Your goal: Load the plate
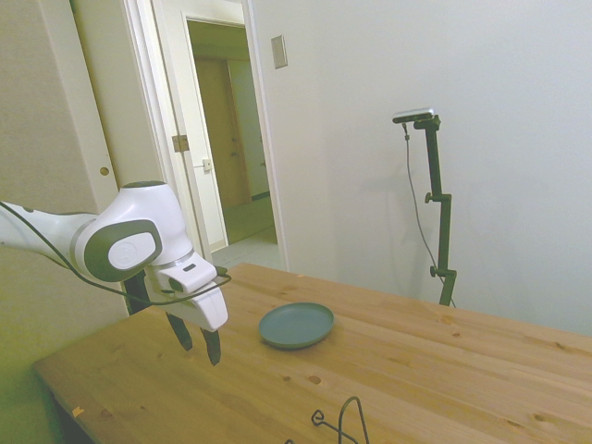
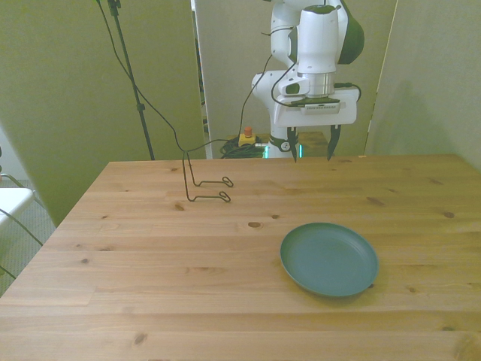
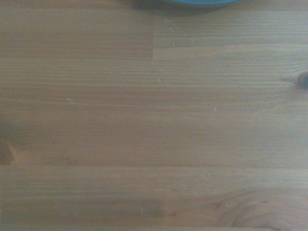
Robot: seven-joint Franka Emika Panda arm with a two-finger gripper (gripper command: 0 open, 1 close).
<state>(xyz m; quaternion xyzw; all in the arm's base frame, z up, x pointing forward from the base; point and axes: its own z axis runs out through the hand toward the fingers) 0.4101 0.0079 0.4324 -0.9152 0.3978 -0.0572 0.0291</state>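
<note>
End effector [image 2: 309, 145] open, empty, hung above tabletop [image 2: 150, 256]; plate [image 2: 328, 259] flat at 6 o'clock from it in front view, well apart.

— Where does the plate [image 2: 328, 259] sit?
— Flat on the table [image 2: 150, 263], toward the front view's right, on the side nearer that camera.
— And the gripper [image 2: 309, 145]?
— Above the table's far edge, behind the plate and well apart from it.
— The wire stand [image 2: 204, 180]?
— Left of both, toward the far side.
</note>
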